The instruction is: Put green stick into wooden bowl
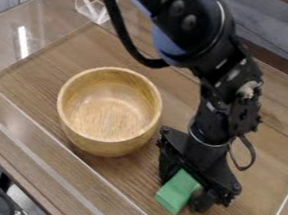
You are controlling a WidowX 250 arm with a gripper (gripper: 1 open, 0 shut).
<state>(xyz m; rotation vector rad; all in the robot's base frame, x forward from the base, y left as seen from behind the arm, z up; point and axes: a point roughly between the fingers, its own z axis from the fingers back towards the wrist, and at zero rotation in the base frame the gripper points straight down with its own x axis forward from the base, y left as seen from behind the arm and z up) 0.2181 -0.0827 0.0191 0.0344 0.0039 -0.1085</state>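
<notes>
Now the gripper (189, 190) straddles the green stick (175, 196) with jaws wide, gripping nothing; close squarely on it before lifting toward the wooden bowl (107, 109).

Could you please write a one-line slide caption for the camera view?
Black robot gripper, jaws open, straddling a mint-green rectangular stick on the wooden table, beside an empty round light-tan wooden bowl.

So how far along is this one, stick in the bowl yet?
Not yet. Done: the gripper is down over the stick, jaws open on either side of it. In hand: the grasp itself; the jaws haven't closed, and the stick looks to be on the table. Left: close, lift, carry to the bowl, which is empty, and drop it in.
</notes>
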